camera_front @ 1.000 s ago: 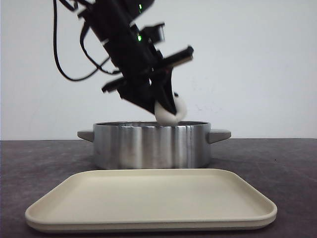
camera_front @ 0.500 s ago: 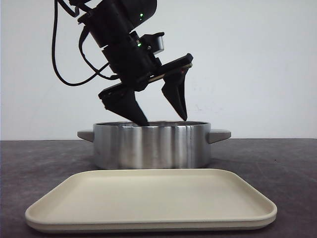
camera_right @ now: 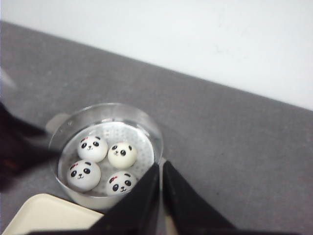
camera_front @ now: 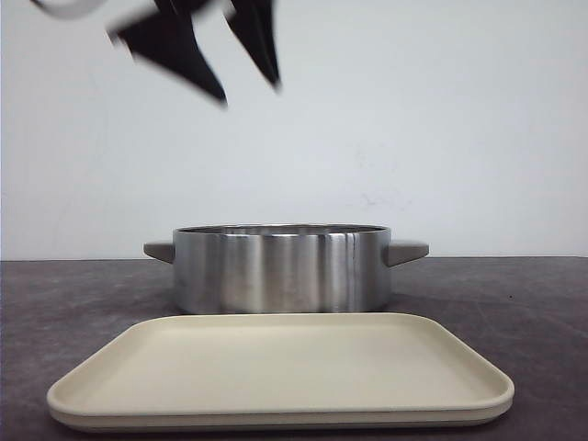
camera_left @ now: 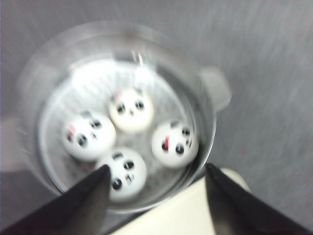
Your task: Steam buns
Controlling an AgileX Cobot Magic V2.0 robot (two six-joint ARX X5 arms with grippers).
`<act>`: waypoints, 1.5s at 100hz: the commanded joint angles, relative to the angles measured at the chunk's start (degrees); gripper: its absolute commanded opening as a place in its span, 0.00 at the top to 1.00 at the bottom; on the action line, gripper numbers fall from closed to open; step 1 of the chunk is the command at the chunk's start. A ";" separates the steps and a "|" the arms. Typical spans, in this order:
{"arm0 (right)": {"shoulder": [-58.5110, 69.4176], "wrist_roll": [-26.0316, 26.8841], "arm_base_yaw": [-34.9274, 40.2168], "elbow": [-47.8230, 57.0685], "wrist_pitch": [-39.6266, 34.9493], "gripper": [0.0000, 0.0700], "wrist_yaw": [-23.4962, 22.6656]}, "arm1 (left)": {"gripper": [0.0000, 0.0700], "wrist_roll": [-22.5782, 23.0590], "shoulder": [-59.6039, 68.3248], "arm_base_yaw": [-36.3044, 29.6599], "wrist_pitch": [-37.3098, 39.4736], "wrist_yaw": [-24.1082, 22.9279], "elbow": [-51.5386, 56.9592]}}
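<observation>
Several white panda-faced buns lie side by side inside the steel pot (camera_left: 205,122), among them one (camera_left: 131,110) at the back and one (camera_left: 122,174) nearest my left fingers. The right wrist view shows the same buns (camera_right: 122,155) in the pot (camera_right: 105,105). My left gripper (camera_front: 248,92) hangs high above the pot (camera_front: 280,266), blurred and open, and holds nothing. In its own view the left gripper (camera_left: 157,169) spans the pot's near rim. My right gripper (camera_right: 161,165) is shut and empty, beside the pot and well above it.
A cream tray (camera_front: 276,367) lies in front of the pot on the dark table, and its corner shows as the tray (camera_right: 44,215) in the right wrist view. The pot has a grey handle (camera_front: 409,250) on each side. A white wall stands behind.
Earlier my left gripper held a bun at the pot's rim. It opened, the bun went into the pot, and the gripper rose up and to the left.
</observation>
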 commanded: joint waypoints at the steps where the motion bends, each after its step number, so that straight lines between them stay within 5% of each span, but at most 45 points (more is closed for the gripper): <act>1: -1.33 0.37 0.66 -3.34 4.28 0.99 -0.37 | 0.75 0.81 -3.52 -0.33 0.11 -1.36 -0.33; 17: -6.71 0.37 1.22 -18.14 18.78 0.99 -5.20 | 1.00 0.72 -14.91 -0.37 -1.40 -1.44 -5.18; 43: -14.62 -0.22 1.46 -34.99 35.69 0.99 -10.73 | 1.00 -4.35 -35.60 -0.37 -1.79 -4.17 -20.55; 150: -18.03 -0.76 -2.25 -36.00 35.95 0.99 -9.92 | 1.00 -3.93 -49.79 -0.37 -6.91 -4.33 -22.64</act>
